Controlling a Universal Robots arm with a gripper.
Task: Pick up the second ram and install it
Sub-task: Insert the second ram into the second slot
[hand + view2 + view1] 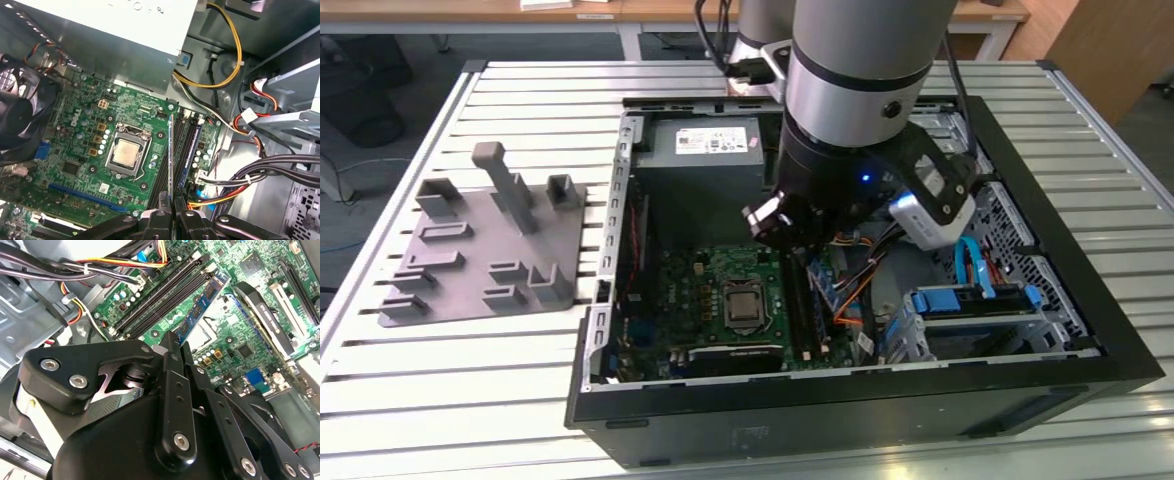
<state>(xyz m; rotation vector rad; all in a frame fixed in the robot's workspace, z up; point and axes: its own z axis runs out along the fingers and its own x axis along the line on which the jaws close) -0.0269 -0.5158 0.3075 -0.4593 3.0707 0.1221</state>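
My gripper point(781, 225) reaches down into the open computer case point(854, 400), over the green motherboard point(720, 295). It is shut on the second ram point(202, 302), a thin dark-blue strip with pale labels that sticks out from between the black fingers point(172, 390). In the first wrist view the second ram point(170, 155) shows edge-on, hanging above the board just beside the long black sockets point(182, 145), with the gripper point(171, 212) clamped on its near end. Another blue strip point(194, 150) stands in one of those sockets. Whether the held strip touches a socket I cannot tell.
A grey moulded tray point(480, 245) with posts lies on the slatted table at the exterior view's left. Inside the case are the power supply point(700, 140), the processor socket point(125, 152), a black fan point(22, 120), cable bundles point(215, 85) and blue drive brackets point(974, 300).
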